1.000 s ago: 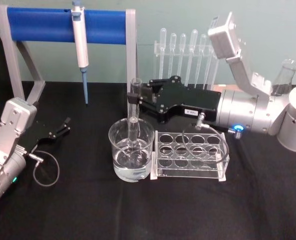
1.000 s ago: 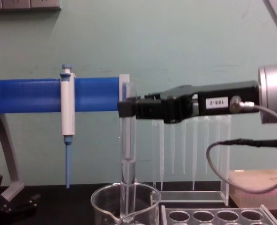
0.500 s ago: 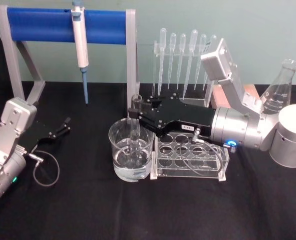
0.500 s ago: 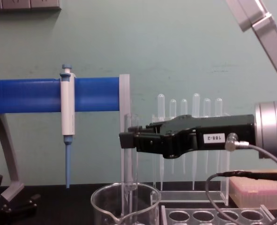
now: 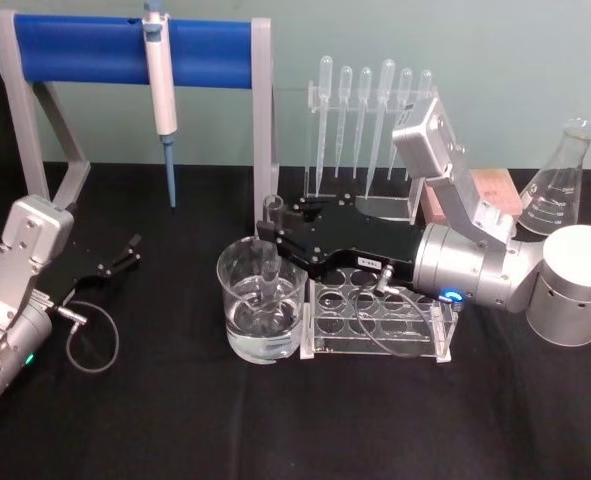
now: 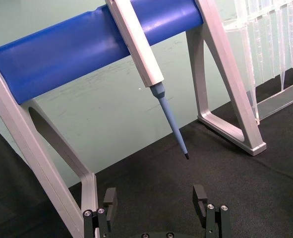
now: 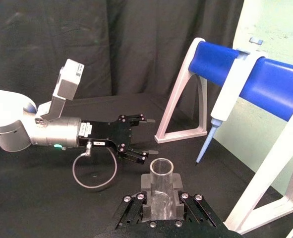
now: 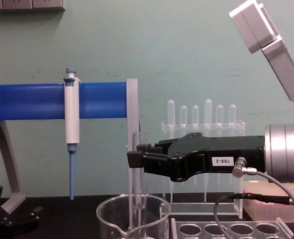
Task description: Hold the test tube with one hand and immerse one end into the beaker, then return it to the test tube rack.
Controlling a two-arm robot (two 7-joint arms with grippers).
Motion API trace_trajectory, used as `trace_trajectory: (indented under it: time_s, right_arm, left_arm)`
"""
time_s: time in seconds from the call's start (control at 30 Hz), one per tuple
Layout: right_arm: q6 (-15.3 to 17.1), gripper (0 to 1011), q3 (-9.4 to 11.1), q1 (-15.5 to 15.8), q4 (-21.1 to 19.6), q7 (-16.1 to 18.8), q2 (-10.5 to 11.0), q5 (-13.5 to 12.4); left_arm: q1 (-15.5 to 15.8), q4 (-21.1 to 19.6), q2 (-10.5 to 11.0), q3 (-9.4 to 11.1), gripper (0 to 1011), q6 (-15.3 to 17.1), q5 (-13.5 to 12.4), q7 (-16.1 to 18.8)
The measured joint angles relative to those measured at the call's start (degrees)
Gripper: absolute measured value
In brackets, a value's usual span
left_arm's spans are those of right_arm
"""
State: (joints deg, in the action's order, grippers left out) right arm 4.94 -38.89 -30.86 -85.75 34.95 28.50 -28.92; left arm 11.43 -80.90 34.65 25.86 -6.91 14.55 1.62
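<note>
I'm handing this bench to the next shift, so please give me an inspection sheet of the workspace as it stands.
Surface: black-covered table, no spills seen.
Job's things: test tube upright, lower end inside the beaker, which holds clear liquid; test tube rack beside it, holes look empty.
Clutter: pipettor on blue stand; pipettes; flask.
Grippers: right gripper shut on the test tube; left gripper open, parked at the table's left.
Cables: right wrist cable hangs over the rack; grey loop lies near the left gripper.
Surroundings: green wall; black curtain at the left; wall plate.
</note>
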Motion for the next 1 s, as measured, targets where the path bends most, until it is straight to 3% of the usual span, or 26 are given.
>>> trace_trajectory:
  time_s: [0.33, 0.67, 1.0]
  right_arm:
    - [0.00, 242, 0.56, 0.71, 1.62, 0.78, -1.50, 1.14]
    - [1.65, 242, 0.80, 0.58, 2.90, 2.69, -1.90, 1.33]
    - [1.40, 242, 0.74, 0.60, 2.77, 2.48, -1.88, 1.34]
  left_arm:
    - [0.00, 0.00, 0.00, 0.00, 1000, 0.00, 0.00, 0.00]
    - [0.00, 0.00, 0.00, 0.00, 1000, 0.00, 0.00, 0.00]
    - [0.00, 0.00, 0.00, 0.00, 1000, 0.00, 0.00, 0.00]
